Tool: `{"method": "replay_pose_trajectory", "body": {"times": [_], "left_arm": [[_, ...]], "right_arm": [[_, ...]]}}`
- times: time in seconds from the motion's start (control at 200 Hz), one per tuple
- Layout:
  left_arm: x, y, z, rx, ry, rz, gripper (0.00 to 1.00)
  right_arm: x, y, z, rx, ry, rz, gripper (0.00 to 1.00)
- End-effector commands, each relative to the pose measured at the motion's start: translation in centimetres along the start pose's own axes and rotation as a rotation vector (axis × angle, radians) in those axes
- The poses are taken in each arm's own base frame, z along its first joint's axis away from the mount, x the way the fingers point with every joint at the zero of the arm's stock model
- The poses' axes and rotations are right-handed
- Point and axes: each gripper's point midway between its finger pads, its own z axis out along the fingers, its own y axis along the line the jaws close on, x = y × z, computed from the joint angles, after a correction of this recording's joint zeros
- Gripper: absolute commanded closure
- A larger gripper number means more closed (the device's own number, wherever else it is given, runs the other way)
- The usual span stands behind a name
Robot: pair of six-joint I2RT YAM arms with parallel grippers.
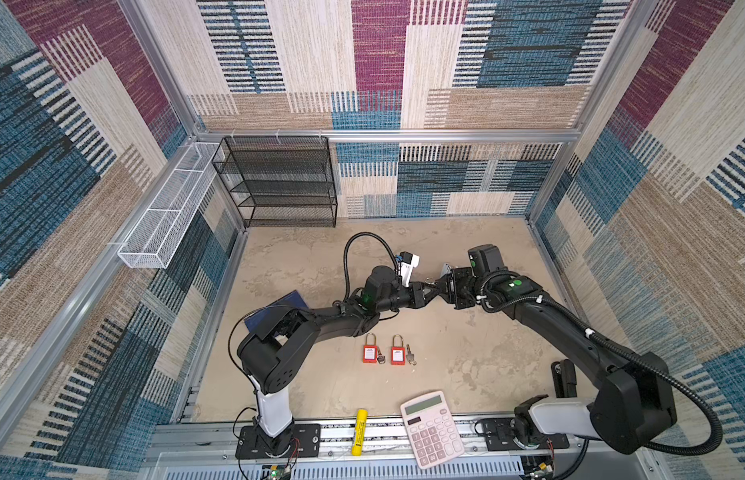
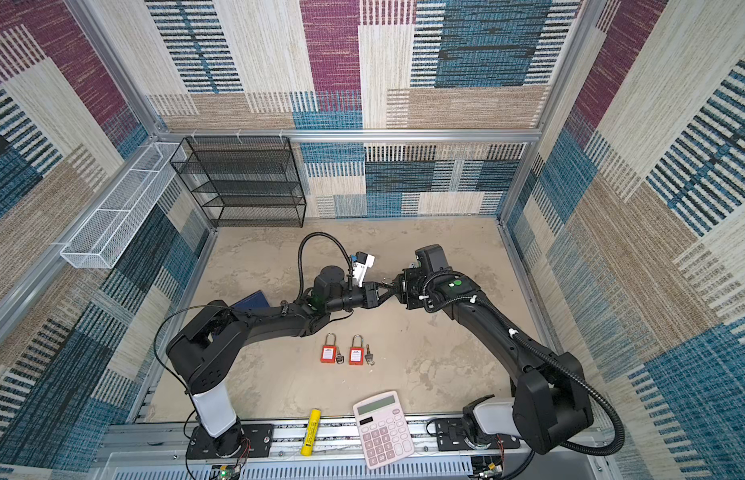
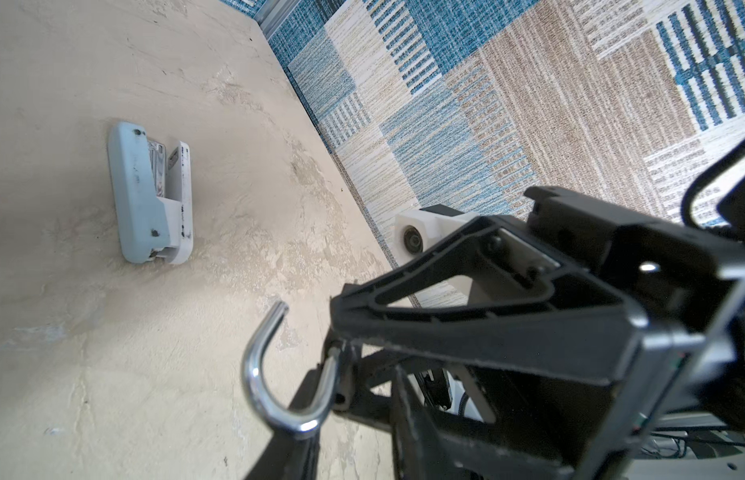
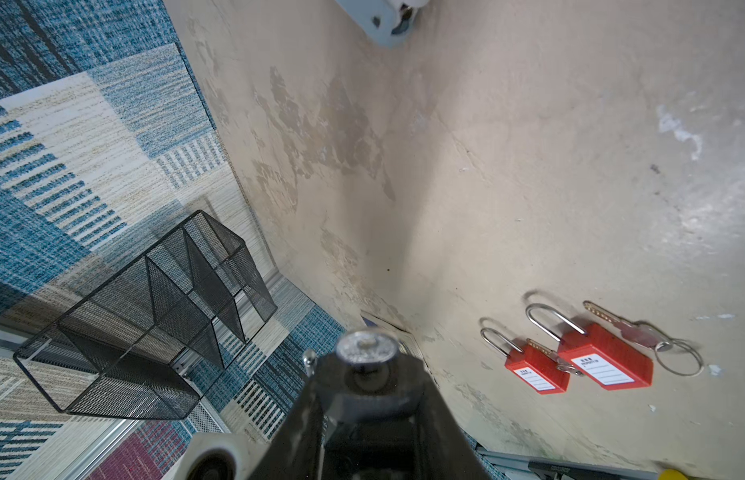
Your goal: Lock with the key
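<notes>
Both arms meet above the middle of the table. My right gripper is shut on a padlock. Its body is hidden between the black fingers, and its silver shackle stands open as a hook pointing at my left gripper. The left gripper's jaws sit close around that shackle end; whether they grip it is hidden. A round silver end shows at the fingertips in the right wrist view. Two red padlocks lie on the table, each with a key beside it. No key shows at the held padlock.
A grey and white stapler-like object lies behind the grippers. A blue book lies under the left arm. A calculator and a yellow tube rest on the front rail. A black mesh shelf and a white basket stand at the back left.
</notes>
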Motion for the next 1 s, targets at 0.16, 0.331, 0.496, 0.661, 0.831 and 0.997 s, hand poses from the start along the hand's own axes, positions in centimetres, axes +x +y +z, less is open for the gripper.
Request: {"method": "replay_pose_trajectory", "body": {"times": [0.16, 0.331, 0.496, 0.661, 0.831, 0.997], "left_arm": [[-1.3, -1.6, 0.2, 0.063, -0.046, 0.005, 0.76], [-1.4, -1.5, 0.3, 0.058, -0.053, 0.001, 0.72], [-1.7, -1.5, 0.1, 0.048, -0.067, 0.012, 0.71], [-1.8, -1.6, 0.3, 0.056, -0.076, 0.012, 0.78], [-2.2, -1.8, 0.3, 0.066, -0.09, 0.01, 0.92], [-2.4, -2.0, 0.1, 0.071, -0.097, 0.021, 1.0]], "right_arm": [[1.2, 1.1, -0.1, -0.048, 0.062, -0.009, 0.69], [1.3, 1.2, -0.1, -0.053, 0.066, -0.01, 0.69], [1.2, 1.1, -0.2, -0.055, 0.062, -0.008, 0.69], [1.5, 1.0, 0.0, -0.053, 0.084, -0.008, 0.69], [1.6, 1.1, -0.1, -0.063, 0.088, -0.015, 0.68], [1.7, 1.2, -0.2, -0.073, 0.093, -0.018, 0.66]]}}
